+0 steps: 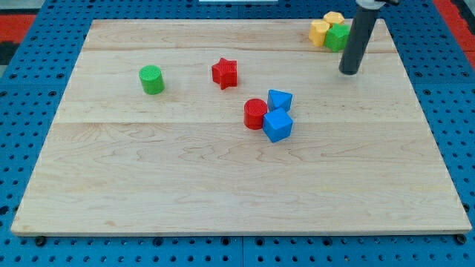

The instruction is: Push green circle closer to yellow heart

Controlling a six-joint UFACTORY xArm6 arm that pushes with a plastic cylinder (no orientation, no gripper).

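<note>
pale wooden board lies flat on a blue pegboard bench, and everything i push sits on it. my tip rests on the wood near the view's top right, just below and right of a tight cluster there: two yellow blocks, one at the cluster's left, one behind, and a green block partly hidden by the rod. i cannot tell which yellow one is the heart. i have no fingers to open or close, only the straight dark rod.

the green circle, a short plastic cylinder, stands well apart from all that, at the view's upper left. it stands upright on its flat end, long axis vertical, so it has no facing direction and any side takes a push alike.

between them sit a red star, and lower, a red cylinder touching two blue blocks. i judge i must go round to the circle's left side and drive it rightward, passing above the star.
</note>
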